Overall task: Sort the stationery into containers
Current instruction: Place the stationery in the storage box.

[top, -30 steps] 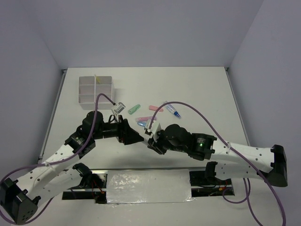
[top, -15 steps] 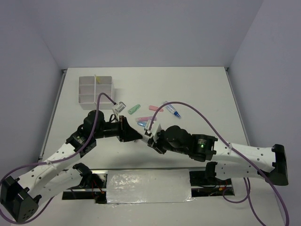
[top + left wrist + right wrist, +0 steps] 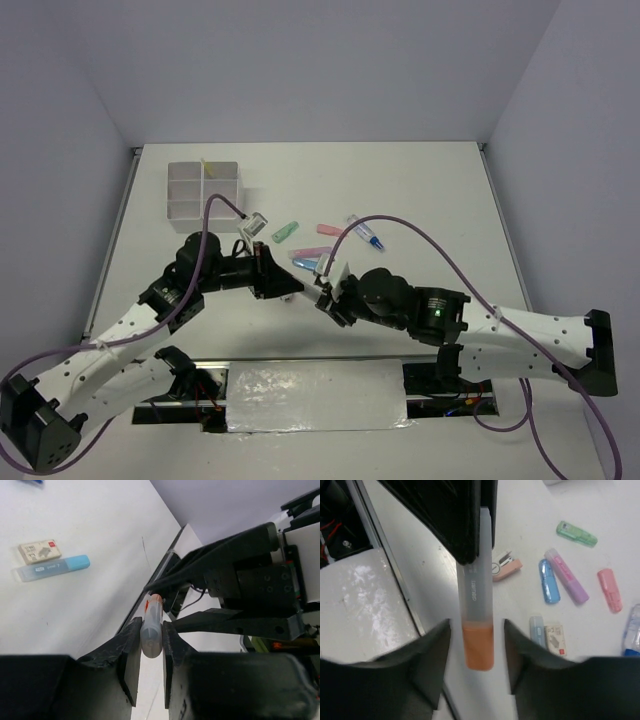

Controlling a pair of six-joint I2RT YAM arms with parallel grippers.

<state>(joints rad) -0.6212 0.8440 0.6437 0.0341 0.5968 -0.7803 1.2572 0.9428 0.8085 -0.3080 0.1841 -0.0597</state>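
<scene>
Gripping the orange-capped stick (image 3: 151, 625) mid-air over the near edge of the surface (image 3: 420, 200), left gripper (image 3: 149, 640) jaws were clamped on it; right gripper (image 3: 476, 630) jaws stood apart, clear of it. Best bet was right backing straight off, then left carrying it to the far containers (image 3: 203, 190) w/o tilt.

White hole-dotted arm links (image 3: 520, 330), black motor joints (image 3: 395, 300), looping purple cables (image 3: 400, 223), green light (image 3: 437, 312).

roughly six sticks (image 3: 576, 534); one eraser (image 3: 553, 640); one box (image 3: 203, 190)
</scene>
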